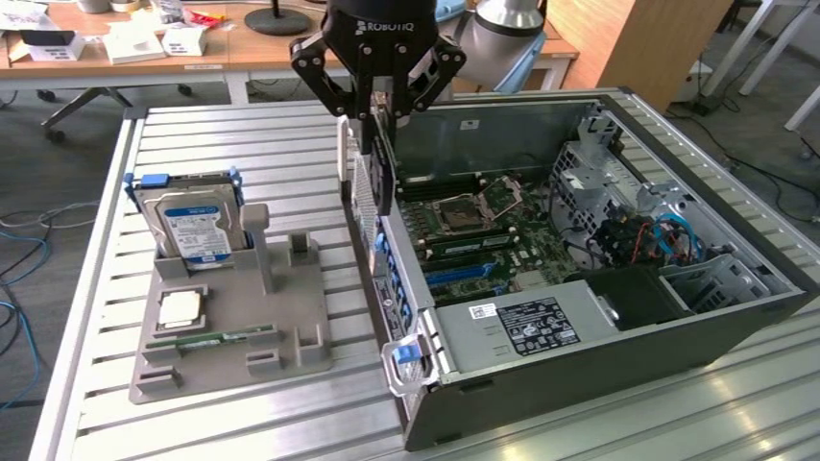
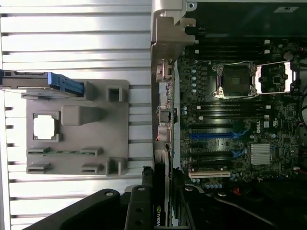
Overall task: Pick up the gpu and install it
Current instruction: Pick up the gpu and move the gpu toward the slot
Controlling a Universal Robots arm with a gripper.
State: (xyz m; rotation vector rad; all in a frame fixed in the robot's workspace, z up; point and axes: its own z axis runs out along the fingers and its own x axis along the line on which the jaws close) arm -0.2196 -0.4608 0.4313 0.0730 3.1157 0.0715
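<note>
The gpu [image 1: 371, 178] hangs on edge from my gripper [image 1: 378, 113]. It is just above the rear wall of the open computer case [image 1: 717, 317], over the motherboard [image 1: 474, 226] side. The wrist view looks down the card's thin edge [image 2: 159, 203], with my gripper [image 2: 161, 173] shut on it from both sides. Below it run the blue expansion slots [image 2: 216, 135] on the board. The card's lower end is close to the case's rear edge; I cannot tell if it touches.
A grey holder [image 1: 230, 327] lies on the slatted table at the exterior view's left. It carries an upright hard drive [image 1: 192, 226], a CPU [image 1: 180, 307] and a green RAM stick [image 1: 211, 339]. Drive cages and cables fill the case's far end [image 1: 640, 230].
</note>
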